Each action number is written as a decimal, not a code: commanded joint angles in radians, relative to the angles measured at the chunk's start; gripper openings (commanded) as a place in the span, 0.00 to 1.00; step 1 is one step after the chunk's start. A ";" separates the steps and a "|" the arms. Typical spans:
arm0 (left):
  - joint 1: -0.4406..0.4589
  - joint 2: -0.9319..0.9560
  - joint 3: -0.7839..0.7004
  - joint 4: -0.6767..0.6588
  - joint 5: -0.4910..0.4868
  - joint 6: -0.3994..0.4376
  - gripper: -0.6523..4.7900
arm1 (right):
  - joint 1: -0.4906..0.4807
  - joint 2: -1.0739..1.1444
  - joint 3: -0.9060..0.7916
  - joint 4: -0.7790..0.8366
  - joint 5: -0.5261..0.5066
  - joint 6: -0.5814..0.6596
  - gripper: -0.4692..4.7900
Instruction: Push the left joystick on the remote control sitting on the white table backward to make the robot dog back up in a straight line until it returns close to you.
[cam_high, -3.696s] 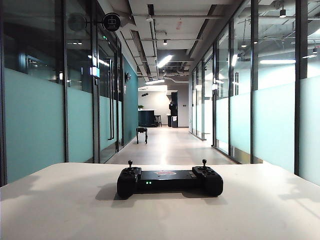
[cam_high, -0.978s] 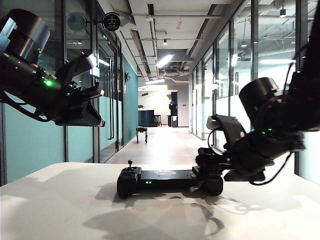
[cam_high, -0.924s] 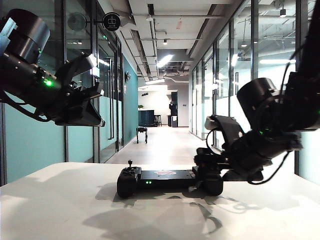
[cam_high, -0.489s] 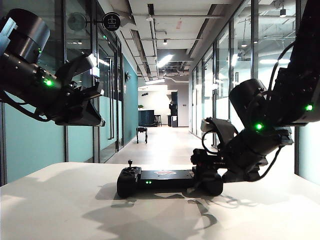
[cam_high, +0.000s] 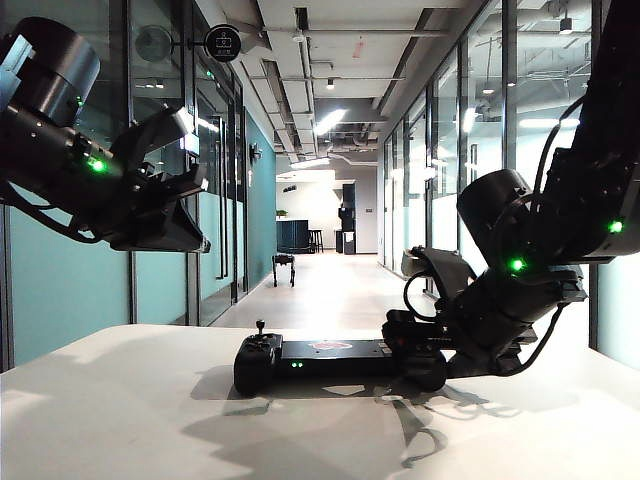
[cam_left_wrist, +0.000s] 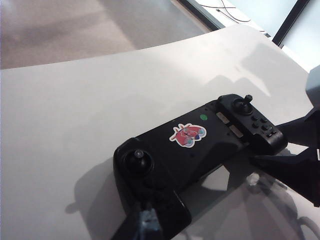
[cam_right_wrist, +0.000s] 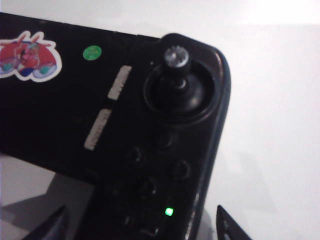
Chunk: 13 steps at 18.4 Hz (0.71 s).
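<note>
Down the glass corridor the robot dog (cam_high: 283, 268) stands far off, while on the white table (cam_high: 120, 420) the rigid remote control (cam_high: 340, 362) needs only a light fingertip on its tiny left joystick (cam_high: 260, 328); right gripper (cam_high: 405, 345) is spread wide around its right end, left gripper (cam_high: 190, 205) hovers high, fully shut.

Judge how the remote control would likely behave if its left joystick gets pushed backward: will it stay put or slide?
The remote control lies flat and wide on the smooth white table, so tipping seems unlikely, but sliding is possible. The left joystick is thin and tall, so it probably tilts easily. The open right gripper straddles its right end and may brace it; the left gripper hovers above.
</note>
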 joint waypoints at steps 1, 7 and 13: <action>0.000 -0.003 0.006 0.013 0.007 0.000 0.11 | 0.002 -0.004 0.009 0.021 0.000 -0.008 0.79; 0.000 -0.003 0.006 0.013 0.007 0.000 0.11 | 0.002 -0.004 0.008 0.039 0.000 -0.007 0.72; 0.000 -0.003 0.006 0.013 0.026 0.000 0.11 | 0.002 -0.004 0.008 0.040 0.000 -0.008 0.47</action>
